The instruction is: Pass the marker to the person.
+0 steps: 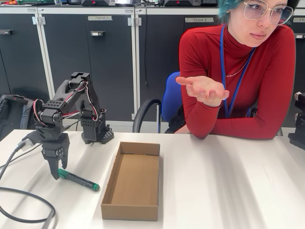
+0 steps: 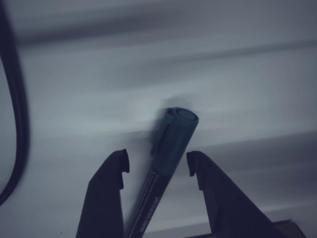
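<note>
- Green-capped marker (image 1: 78,180) lying flat on the white worktop (image 1: 228,181), just beside the left wall of the cardboard box (image 1: 133,181) in the fixed view, near the front left.
- Black gripper (image 1: 56,172) pointing down over the marker's left end, jaws standing apart with the marker between them, not yet closing on it.
- Judging the step in hand: lining up for the pick, with nothing lifted so far.
- Calling next for a little more descent, then closing across the marker's body just below the cap; the round barrel possibly rolling or slipping if caught off-centre.
- After that, calling for a lift and a long reach up and to the right, clearing the box on the way.
- Person (image 1: 238,71) sitting behind the worktop, hand (image 1: 206,89) raised palm-up and waiting, well apart from the gripper.
- Wrist view adding what the fixed view lacks: marker (image 2: 166,163) running between the two fingertips (image 2: 121,166), seemingly touching neither, cap end (image 2: 181,119) pointing away, and a dark cable (image 2: 15,124) curving along the left edge.
- Fixed view alone giving the box, the waiting hand and the path between.
</note>
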